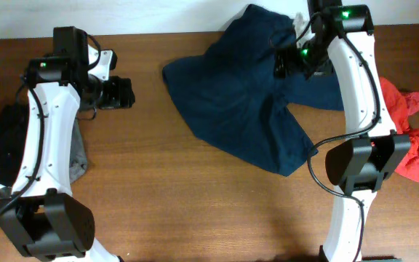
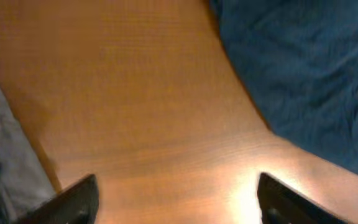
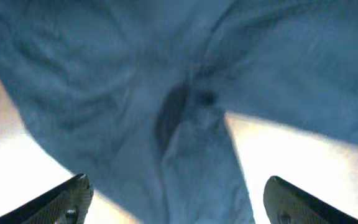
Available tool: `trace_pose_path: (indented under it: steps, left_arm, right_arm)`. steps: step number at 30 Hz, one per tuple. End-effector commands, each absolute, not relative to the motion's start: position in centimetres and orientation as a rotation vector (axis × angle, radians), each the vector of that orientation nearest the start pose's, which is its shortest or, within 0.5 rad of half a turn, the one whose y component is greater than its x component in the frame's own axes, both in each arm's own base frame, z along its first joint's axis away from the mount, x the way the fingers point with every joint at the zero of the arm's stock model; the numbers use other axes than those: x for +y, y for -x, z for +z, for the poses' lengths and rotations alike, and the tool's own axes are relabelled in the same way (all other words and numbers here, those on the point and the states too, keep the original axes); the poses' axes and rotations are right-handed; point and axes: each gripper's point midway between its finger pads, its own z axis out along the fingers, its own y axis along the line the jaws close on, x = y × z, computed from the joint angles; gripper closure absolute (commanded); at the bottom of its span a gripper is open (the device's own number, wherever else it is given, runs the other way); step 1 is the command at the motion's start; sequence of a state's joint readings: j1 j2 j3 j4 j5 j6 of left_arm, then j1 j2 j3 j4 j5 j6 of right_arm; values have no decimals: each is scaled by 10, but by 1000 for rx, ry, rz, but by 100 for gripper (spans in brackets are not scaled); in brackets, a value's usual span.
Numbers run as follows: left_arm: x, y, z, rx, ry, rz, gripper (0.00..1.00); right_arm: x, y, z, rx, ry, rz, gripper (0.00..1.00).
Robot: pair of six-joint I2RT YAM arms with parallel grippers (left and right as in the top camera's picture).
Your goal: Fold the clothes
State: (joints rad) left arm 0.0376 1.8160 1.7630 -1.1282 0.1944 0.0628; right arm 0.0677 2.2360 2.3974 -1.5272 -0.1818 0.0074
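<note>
- The right claw (image 3: 179, 200) is seen spread wide, with nothing gripped between its dark fingertips (image 3: 67, 198); it hangs directly over the rumpled dark navy-blue fabric shorts (image 3: 166, 93).
- In the right wrist view, a raised crease of the shorts is found at 12 o'clock from the claw, with pale tabletop showing at 10 and 2 o'clock.
- In the overhead view, the bulk of the shorts (image 1: 246, 109) is spread from the right claw (image 1: 297, 58) toward 7 o'clock; one leg is flung out to 5 o'clock.
- The left claw (image 2: 178, 200) is likewise held wide and unloaded above the bare brown wooden table (image 2: 135, 112); the navy edge (image 2: 303, 74) lies at 2 o'clock, clear of the fingers.
- Seen from overhead, the shorts lie at 3 o'clock from the left claw (image 1: 118, 93), apart from it.
- Risk: if the right claw is closed on the crease, several layers could be pinched and the garment bunched rather than flattened.
- Risk: if the left claw is closed where it hangs, nothing would be caught, since the hem is not reached.
- Risk: the crumpled red cloth (image 1: 413, 145) beside the right arm could be snagged during a wide sweep.
</note>
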Motion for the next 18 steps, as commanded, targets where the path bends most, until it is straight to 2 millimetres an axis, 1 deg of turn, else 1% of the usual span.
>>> trace_pose_path:
  steps: [1,4,7,9,10,11,12,13,15,16,17,18]
  left_arm:
    - [-38,-434,175,2725,-214,-259,30]
    - [-58,-441,154,2742,-275,-280,30]
    - [-73,-448,129,2770,-334,-286,30]
    - [-76,-450,113,2797,-344,-280,32]
    - [-76,-451,107,2808,-344,-281,33]
    - [-76,-451,101,2822,-341,-283,33]
    - [-75,-451,98,2830,-334,-284,33]
    - [-74,-450,96,2839,-324,-284,33]
    - [-68,-448,95,2855,-296,-284,33]
    - [-64,-446,95,2863,-284,-284,33]
    - [-60,-445,95,2872,-272,-282,33]
    - [-53,-442,94,2889,-250,-271,33]
  right_arm:
    - [90,-443,179,2987,166,413,8]
    - [106,-423,174,3057,219,438,8]
    - [129,-410,164,3101,304,440,8]
    - [149,-401,151,3108,443,434,12]
    - [157,-399,145,3104,496,427,18]
    - [167,-399,133,3096,554,380,27]
    - [171,-400,124,3087,584,333,37]
    - [177,-402,111,3070,624,272,41]
    - [184,-404,87,3049,670,188,61]
    - [187,-403,73,3041,685,160,69]
    - [191,-401,61,3038,702,158,71]
    - [193,-396,45,3045,713,164,75]
